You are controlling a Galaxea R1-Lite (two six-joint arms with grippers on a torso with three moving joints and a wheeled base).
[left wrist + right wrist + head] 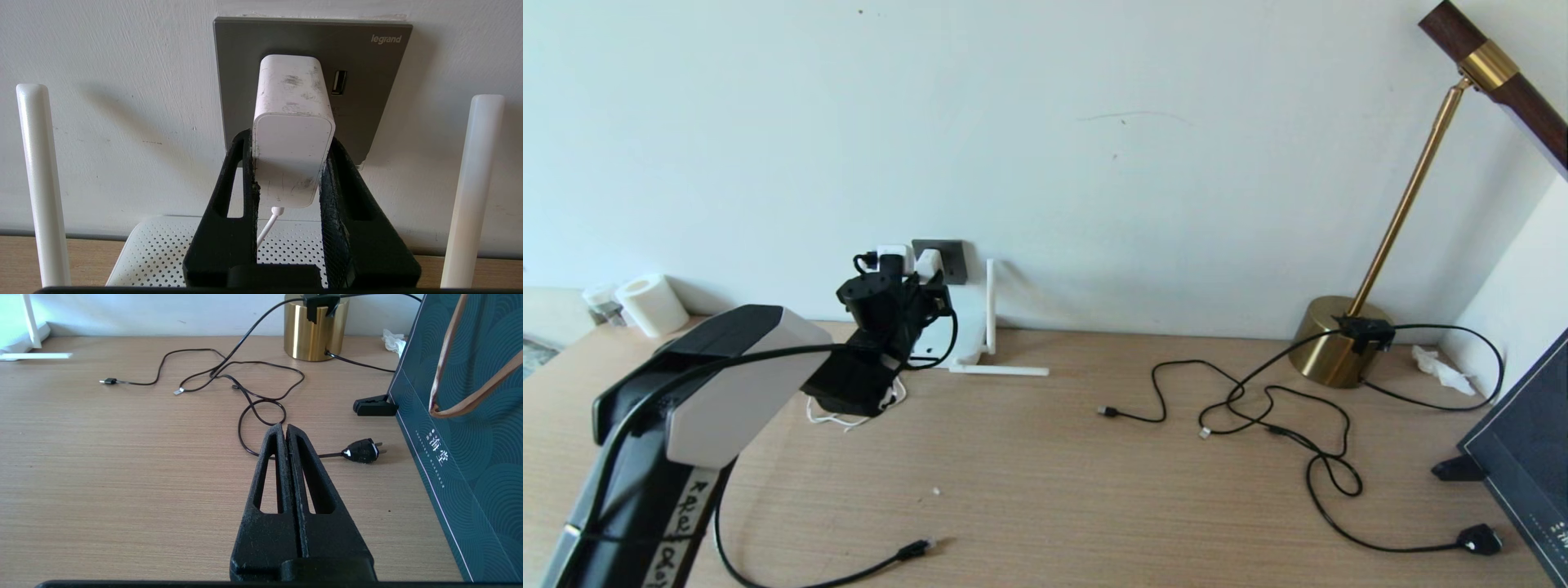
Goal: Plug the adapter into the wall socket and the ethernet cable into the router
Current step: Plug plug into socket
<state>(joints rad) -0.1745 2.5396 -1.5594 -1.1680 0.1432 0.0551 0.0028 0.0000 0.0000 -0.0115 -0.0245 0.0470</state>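
The adapter (292, 134) is clamped in the left pincer (291, 171) and pressed against the socket (367, 73), marked "legrand", above the router (163, 253). The right pincer (286, 430) is held closed, empty, over the bench (122, 457).

- Adapter (292, 134): white, seated against wall socket (367, 90), clamped between left gripper (288, 171) fingers.
- Router (163, 253): perforated, white, below; antennas flanked the view.

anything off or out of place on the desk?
One router antenna lies flat on the desk while another stands upright. The ethernet cable end lies loose, unplugged. The adapter, held by the left gripper at the wall socket, is scuffed.
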